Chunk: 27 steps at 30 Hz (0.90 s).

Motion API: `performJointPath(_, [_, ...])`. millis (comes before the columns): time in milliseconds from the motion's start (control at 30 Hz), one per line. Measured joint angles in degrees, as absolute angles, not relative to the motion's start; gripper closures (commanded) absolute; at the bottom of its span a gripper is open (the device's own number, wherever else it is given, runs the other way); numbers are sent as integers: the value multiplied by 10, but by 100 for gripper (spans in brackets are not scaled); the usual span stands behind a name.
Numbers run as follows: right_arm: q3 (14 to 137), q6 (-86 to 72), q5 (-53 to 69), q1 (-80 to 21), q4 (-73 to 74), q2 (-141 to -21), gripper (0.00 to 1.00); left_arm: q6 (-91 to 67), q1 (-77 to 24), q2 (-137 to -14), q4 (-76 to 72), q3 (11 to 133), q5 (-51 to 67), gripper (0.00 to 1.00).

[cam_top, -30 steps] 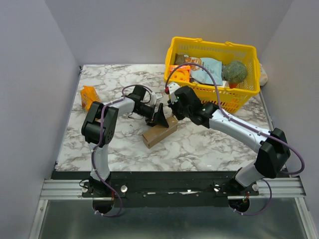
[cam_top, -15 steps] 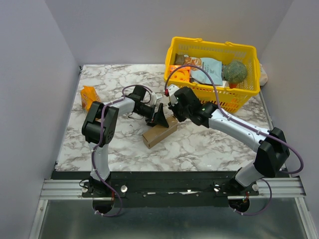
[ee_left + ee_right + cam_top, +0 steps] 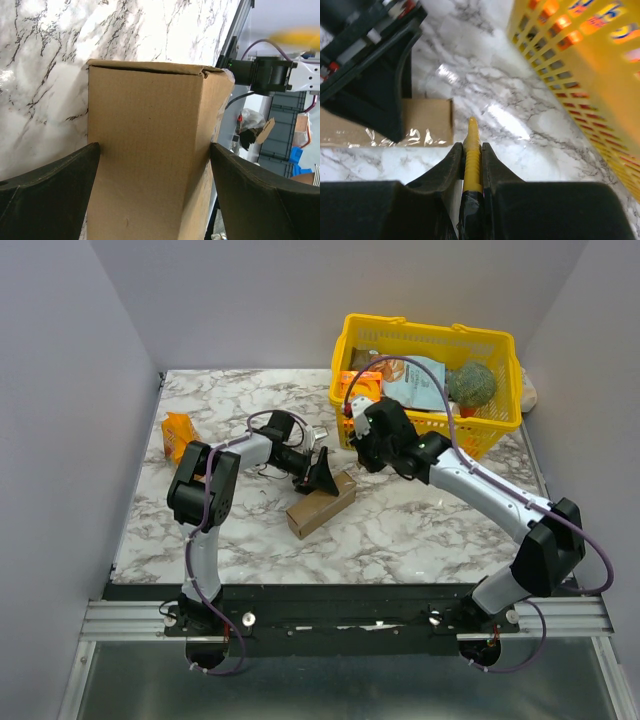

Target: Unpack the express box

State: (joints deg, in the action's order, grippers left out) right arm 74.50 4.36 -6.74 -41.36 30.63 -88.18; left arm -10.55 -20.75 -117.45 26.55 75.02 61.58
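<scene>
Lying on its side near the middle of the marble table [image 3: 400, 530], the express box [image 3: 320, 506] is waiting with its flaps closed and clear tape [image 3: 415, 136] glinting along 1 edge. The left gripper [image 3: 322, 476] is straddling it, jaws spread wide, 1 finger just beside each long side; I cannot tell whether they are actually pressing. To me it is looking like a brace, keeping the carton from sliding while the other arm works.

The right gripper [image 3: 471, 150] is pinching a slim yellow tool [image 3: 471, 131], its 2 fingers clamped tight on the shaft so the tip is pointing forward, towards the taped end of the box but apart from it. I am taking it for a cutter, gripped that way for slitting the tape.

The yellow basket [image 3: 480, 435] of groceries is sitting close beside that arm, so its swing is looking cramped. An orange packet [image 3: 179, 435] is lying well apart on the left.
</scene>
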Motion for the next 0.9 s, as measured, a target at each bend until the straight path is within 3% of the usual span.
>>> performJointPath(200, [768, 49, -33, -361, 288, -885, 100, -89, -208, -1180, 284, 761, 618, 4])
performJointPath(533, [769, 41, 53, -364, 283, -898, 100, -76, -208, -1183, 294, 767, 618, 4])
performJointPath(900, [776, 33, 66, -368, 286, -915, 100, -71, -208, -1183, 298, 769, 618, 4])
